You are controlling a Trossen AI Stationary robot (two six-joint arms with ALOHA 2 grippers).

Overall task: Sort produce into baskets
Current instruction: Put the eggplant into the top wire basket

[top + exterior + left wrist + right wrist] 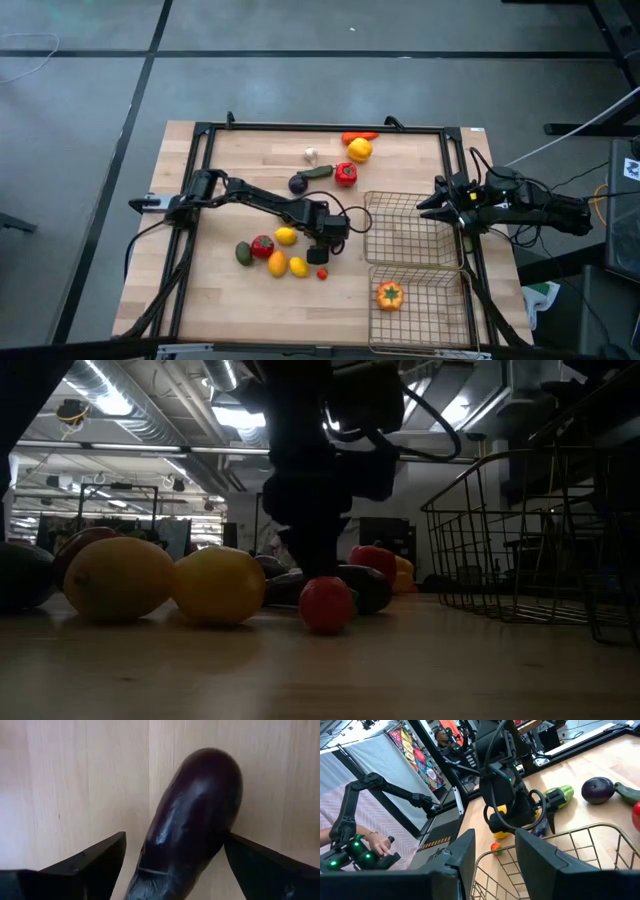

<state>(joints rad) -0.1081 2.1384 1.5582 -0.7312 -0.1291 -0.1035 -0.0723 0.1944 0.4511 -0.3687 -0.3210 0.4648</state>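
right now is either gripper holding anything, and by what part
Nothing is firmly held yet. The left gripper straddles a purple eggplant across its body, one finger touching, the other apart. The right gripper holds nothing.

From above, the left arm's wrist covers the eggplant [190, 820], and its stem end runs off the left wrist picture's lower edge. In the low view the baskets' [520, 540] right side is cut off, and the dark produce [20, 575] at the left edge cannot be identified. The near basket's [420, 310] front rim is just inside the high view's lower edge.
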